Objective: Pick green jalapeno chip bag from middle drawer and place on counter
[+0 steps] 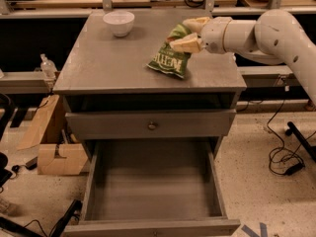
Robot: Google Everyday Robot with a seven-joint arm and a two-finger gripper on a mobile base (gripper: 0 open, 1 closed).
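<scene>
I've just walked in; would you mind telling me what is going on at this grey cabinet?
The robot's arm reaches in from the right, and its gripper is opening at the top of the green jalapeno chip bag. The bag is tilted over the right part of the counter, its lower edge at or just touching the surface, just being released. Below, the middle drawer is pulled out, with nothing showing inside. A white bowl sits at the counter's back left.

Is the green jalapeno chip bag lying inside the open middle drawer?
No, the green jalapeno chip bag is over the counter, being let go at its top by the gripper; the middle drawer shows a bare bottom.
</scene>
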